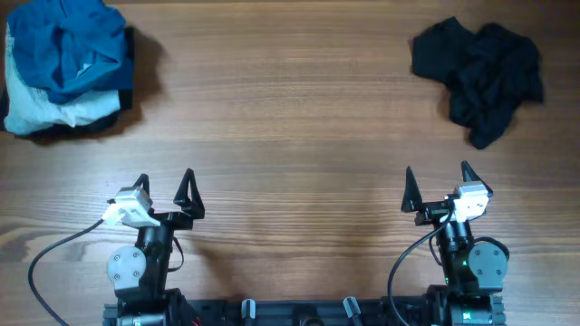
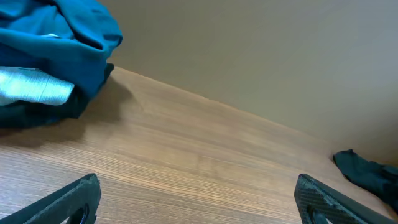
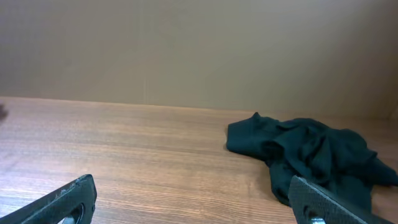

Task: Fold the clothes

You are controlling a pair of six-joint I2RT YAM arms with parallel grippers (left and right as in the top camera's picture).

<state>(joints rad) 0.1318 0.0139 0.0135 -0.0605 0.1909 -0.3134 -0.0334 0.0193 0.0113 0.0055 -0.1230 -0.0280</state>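
Wooden table (image 1: pixel 290 118); left arm (image 1: pixel 145 254) and right arm (image 1: pixel 462 244) folded low at near edge; left fingers (image 1: pixel 188 190), right fingers (image 1: pixel 409 192) spread, empty.

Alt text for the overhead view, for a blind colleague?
A crumpled dark garment lies far right on the wooden table, a pile of blue and pale clothes far left. The left hand and right hand sit open and empty nearer the robot.

Overhead cam looks down; low wrist cams face fwd; all see dark clothes (image 1: pixel 478 77).
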